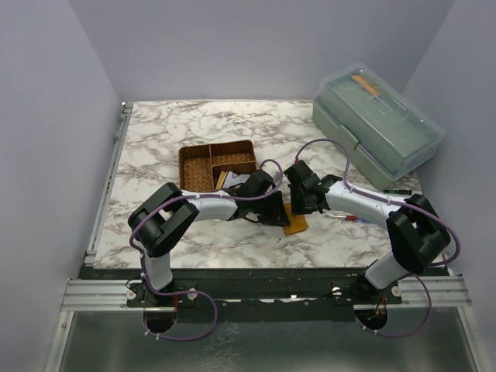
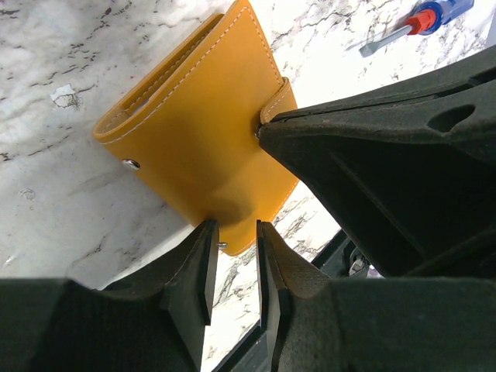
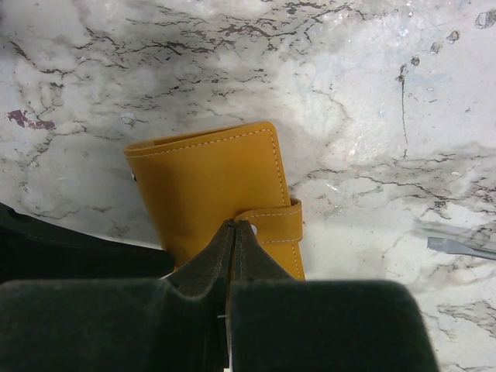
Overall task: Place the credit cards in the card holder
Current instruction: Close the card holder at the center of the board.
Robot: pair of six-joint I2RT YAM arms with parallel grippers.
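Currently I see the card holder [image 1: 297,225] lying closed and flat on the marble table [image 1: 155,132], just right of centre in the overhead view. My right gripper [image 3: 232,232] has its fingers pressed together, with the tip touching the strap [image 3: 279,221] at the holder's lower right edge. My left gripper [image 2: 237,236] stands slightly parted at the holder's bottom edge, and I cannot tell whether it grips. Only marble borders the holder's left and upper edges. A screwdriver [image 2: 418,19] lies upper right, and the basket [image 1: 198,167] sits upper left.
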